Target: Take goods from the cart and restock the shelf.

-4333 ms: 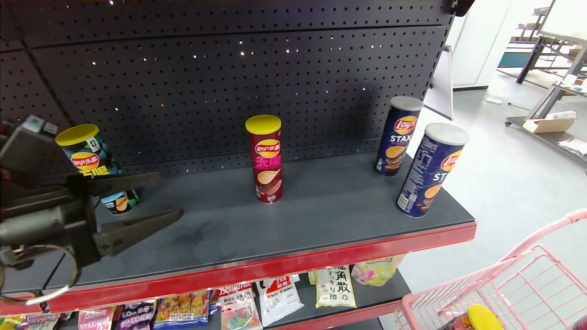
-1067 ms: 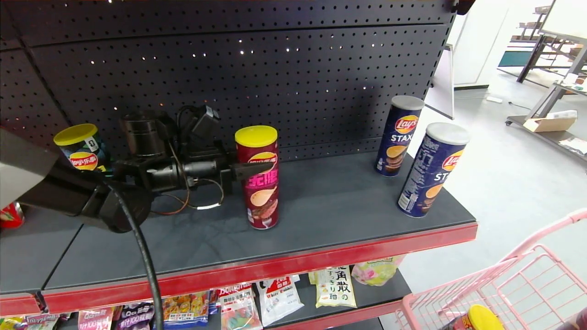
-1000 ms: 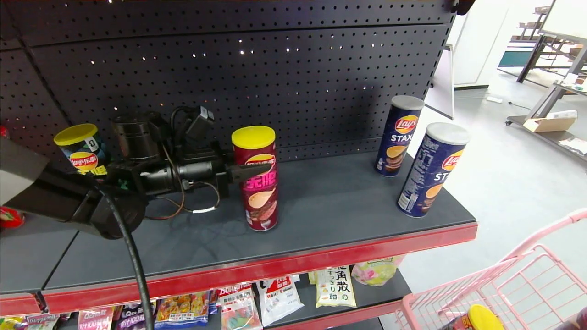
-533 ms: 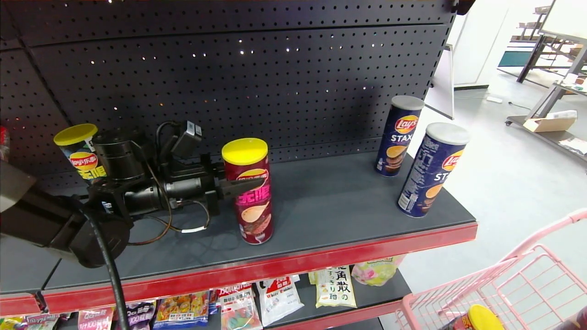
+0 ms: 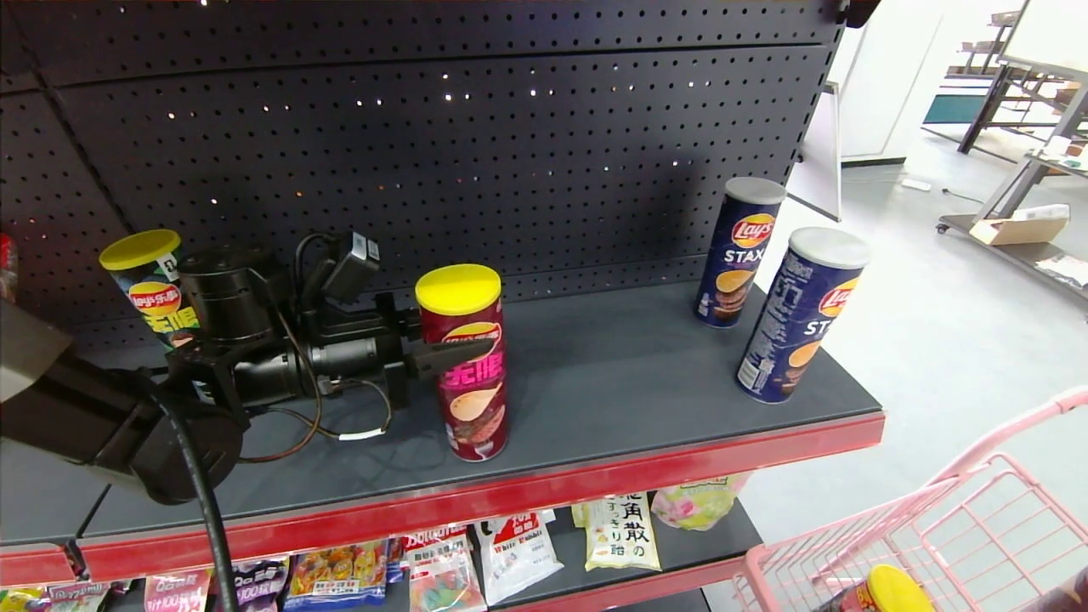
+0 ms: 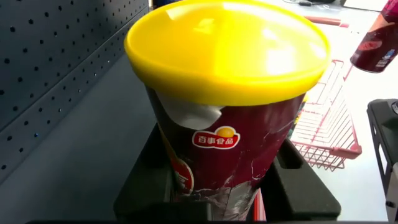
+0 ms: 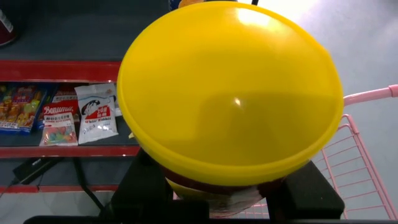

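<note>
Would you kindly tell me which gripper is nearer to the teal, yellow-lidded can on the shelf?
Left. The left gripper, shut on the red can, is over the shelf just right of the teal can; the right gripper holds a second can off by the pink cart.

shelf | teal can back-L | maroon can ctr-front | rear blue can, front blue can R end
</note>
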